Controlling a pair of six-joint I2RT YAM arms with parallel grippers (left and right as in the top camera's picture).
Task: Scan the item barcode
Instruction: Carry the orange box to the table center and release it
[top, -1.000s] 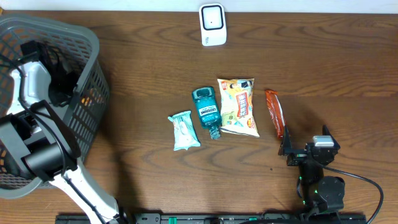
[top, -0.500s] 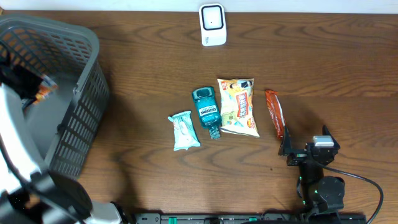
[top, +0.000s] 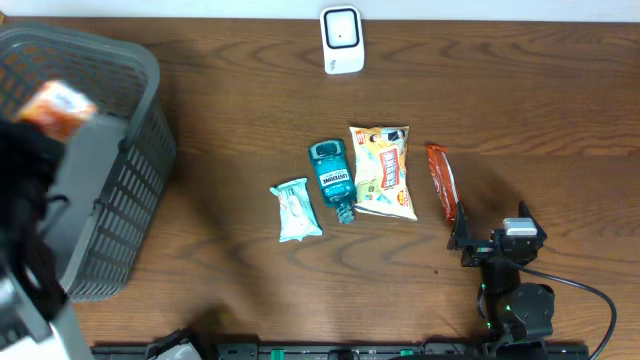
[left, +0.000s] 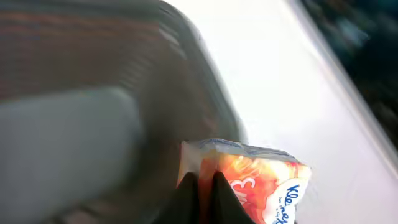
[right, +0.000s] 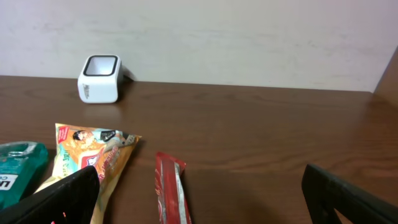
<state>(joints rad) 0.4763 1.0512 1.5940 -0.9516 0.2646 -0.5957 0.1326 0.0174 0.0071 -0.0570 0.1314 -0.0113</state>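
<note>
My table (top: 250, 90) is dark brown wood with plain grain and a low satin sheen. The scanner (top: 341, 40) is smooth, glossy white plastic. Well left of the scanner, the basket (top: 140, 170) is matt grey plastic mesh. The tissue pack (left: 261, 183) wears thin glossy film. Nearer me than the scanner, the mouthwash bottle (top: 331, 178) is clear teal plastic, the snack bag (top: 382, 170) and red bar wrapper (top: 441, 180) are shiny crinkled film, and the wipes pack (top: 297, 210) is duller film. My right gripper (right: 199, 196) has matt black plastic fingers (right: 62, 198).

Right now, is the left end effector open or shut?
Shut. In the left wrist view, the left end effector pinches the orange tissue pack between nearly touching fingers.
</note>
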